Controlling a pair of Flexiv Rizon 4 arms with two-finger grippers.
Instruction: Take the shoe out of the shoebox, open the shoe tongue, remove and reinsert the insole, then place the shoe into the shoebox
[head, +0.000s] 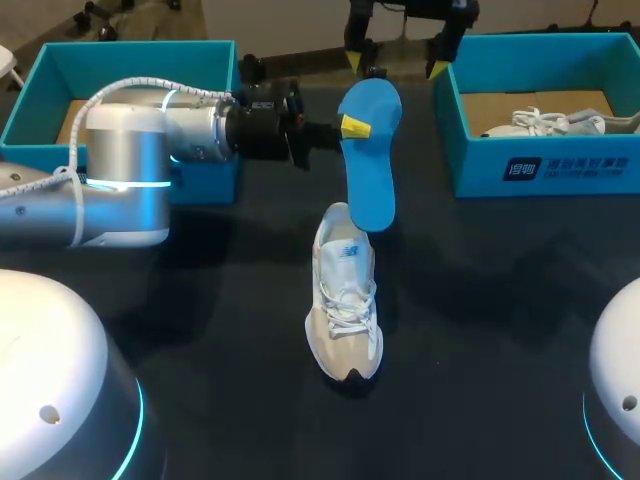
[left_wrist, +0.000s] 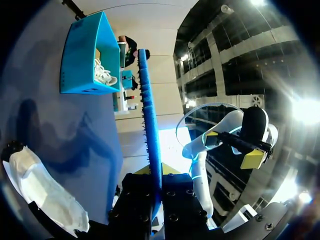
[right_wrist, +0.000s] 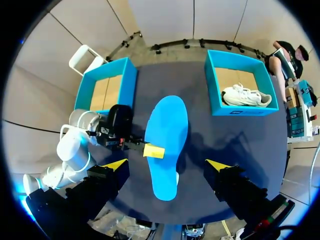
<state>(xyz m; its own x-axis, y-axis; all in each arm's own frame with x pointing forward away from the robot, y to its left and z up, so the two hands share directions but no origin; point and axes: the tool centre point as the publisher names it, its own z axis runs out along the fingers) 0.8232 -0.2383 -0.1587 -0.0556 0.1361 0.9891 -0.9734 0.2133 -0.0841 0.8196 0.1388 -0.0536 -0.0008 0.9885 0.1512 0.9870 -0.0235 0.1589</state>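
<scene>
Your left gripper pinches the smooth blue insole by one edge, above the beige-and-white laced sneaker standing on the dark table. Your right gripper hangs beyond, fingers spread wide.

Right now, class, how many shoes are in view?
2. One shoe on the table, under the insole; a second shoe in the right box. The left arm hides part of the left box.
</scene>
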